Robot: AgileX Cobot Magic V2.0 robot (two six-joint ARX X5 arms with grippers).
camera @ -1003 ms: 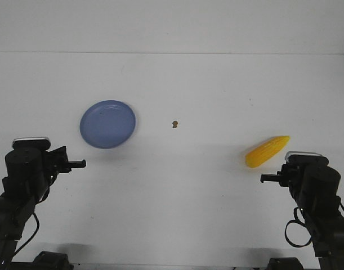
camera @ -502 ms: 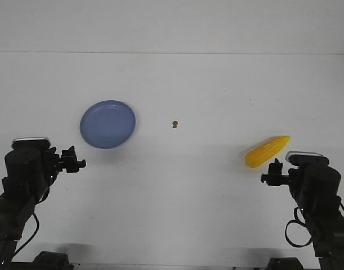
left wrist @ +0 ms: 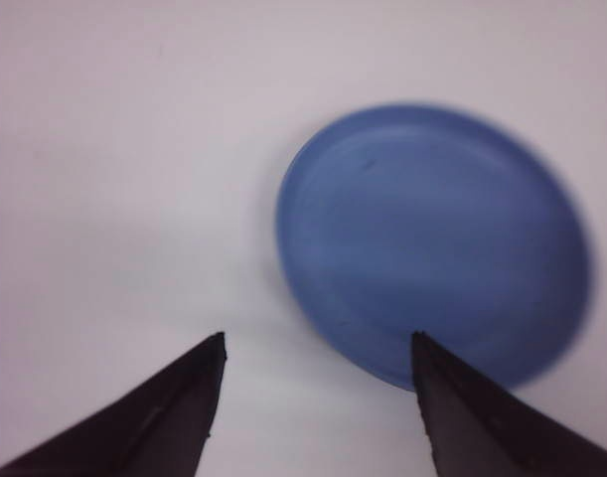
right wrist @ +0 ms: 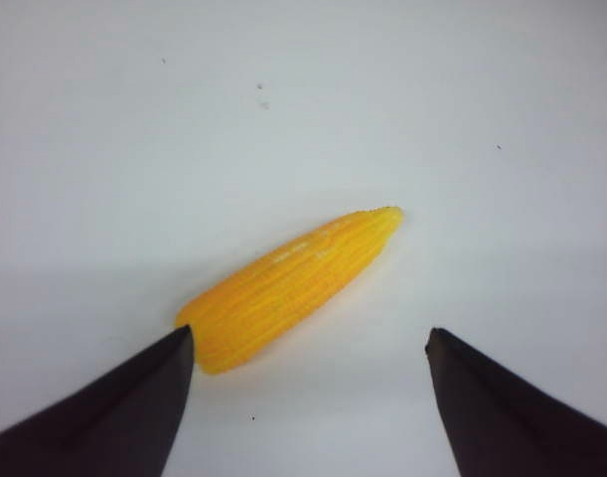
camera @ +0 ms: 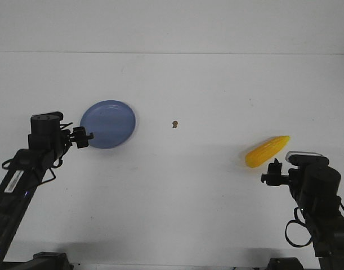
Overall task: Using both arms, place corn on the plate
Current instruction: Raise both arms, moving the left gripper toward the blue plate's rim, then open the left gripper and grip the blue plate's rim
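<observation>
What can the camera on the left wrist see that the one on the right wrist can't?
Only the left wrist view shows the blue plate, empty, lying just beyond the left pincer, which is open. Only the right wrist view shows the corn, lying on its side ahead of the right pincer, also open and not touching it. Both show the white table and two dark fingertips spread apart.

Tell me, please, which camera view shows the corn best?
The right wrist view: the corn fills the middle, kernel rows and tapered tip clear, between the open right tool. The front view shows it small and whole. The left wrist view lacks it.
</observation>
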